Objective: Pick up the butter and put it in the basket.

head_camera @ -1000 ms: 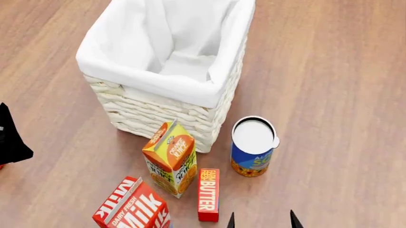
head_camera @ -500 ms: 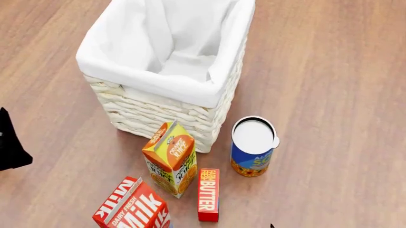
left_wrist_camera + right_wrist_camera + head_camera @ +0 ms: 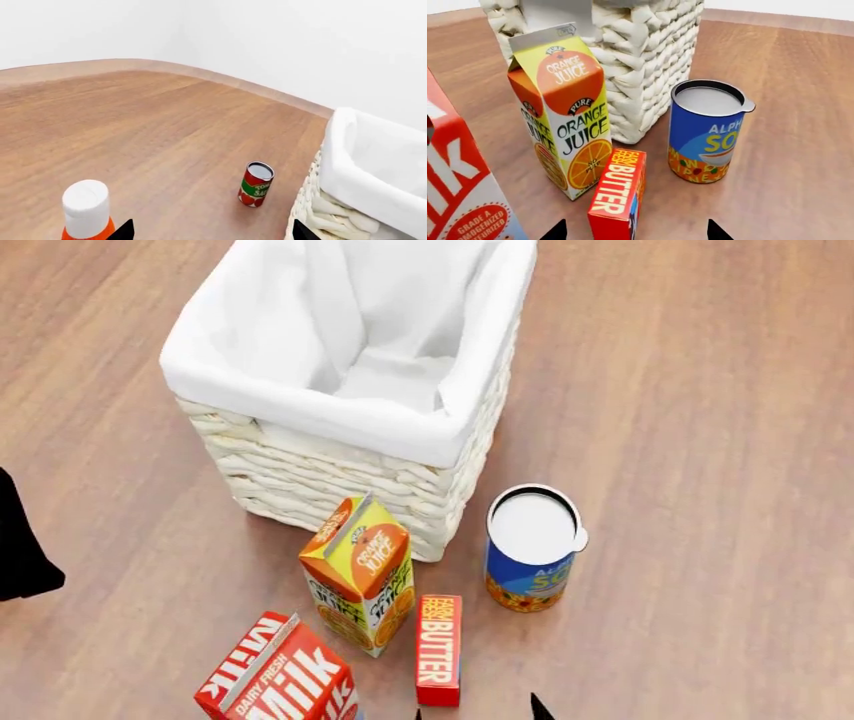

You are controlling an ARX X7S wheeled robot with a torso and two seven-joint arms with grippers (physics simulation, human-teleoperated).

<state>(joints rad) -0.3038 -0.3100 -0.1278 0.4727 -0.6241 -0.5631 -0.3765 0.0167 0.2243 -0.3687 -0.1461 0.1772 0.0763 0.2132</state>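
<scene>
The butter is a small red-orange box with white lettering, lying on the wood floor between the orange juice carton and the soup can. In the right wrist view the butter lies end-on between my two black fingertips, and my right gripper is open around its near end without touching it. Only the tips of the right gripper show at the head view's bottom edge. The basket, cream wicker with a white liner, stands just behind. My left gripper is open over bare floor, beside the basket.
An orange juice carton and a red milk carton stand left of the butter, and a blue soup can stands to its right. Near the left gripper are a tomato sauce can and a white-capped orange bottle. My left arm shows at the head view's left edge.
The right gripper's tips have shifted left along the bottom edge of the head view, ending beside the butter. The left arm has slid slightly down and left.
</scene>
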